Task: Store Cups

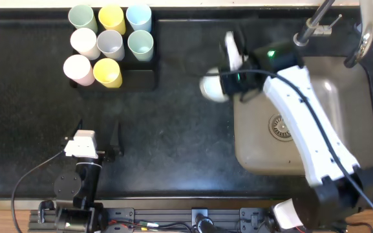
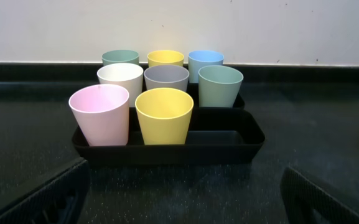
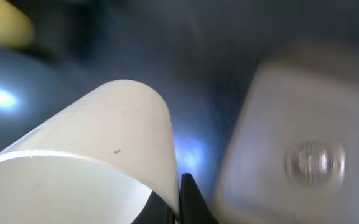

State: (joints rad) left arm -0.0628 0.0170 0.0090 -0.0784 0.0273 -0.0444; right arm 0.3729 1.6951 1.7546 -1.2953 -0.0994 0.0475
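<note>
A black tray [image 1: 141, 78] at the counter's back left holds several pastel cups; its front right slot is bare. In the left wrist view the tray [image 2: 229, 134] stands straight ahead, with a pink cup [image 2: 101, 115] and a yellow cup [image 2: 163, 115] in its front row. My left gripper [image 1: 97, 129] rests open near the counter's front left, well short of the tray, with nothing between its fingers [image 2: 42, 199]. My right gripper [image 1: 228, 72] is shut on a white cup [image 1: 212, 87], held tilted above the counter by the sink's left rim. The white cup [image 3: 92, 168] shows up close.
A steel sink [image 1: 328, 116] with a drain [image 1: 280, 126] takes up the right side, and a faucet [image 1: 315, 22] stands behind it. Dark countertop [image 1: 173, 142] lies open between the tray and the sink.
</note>
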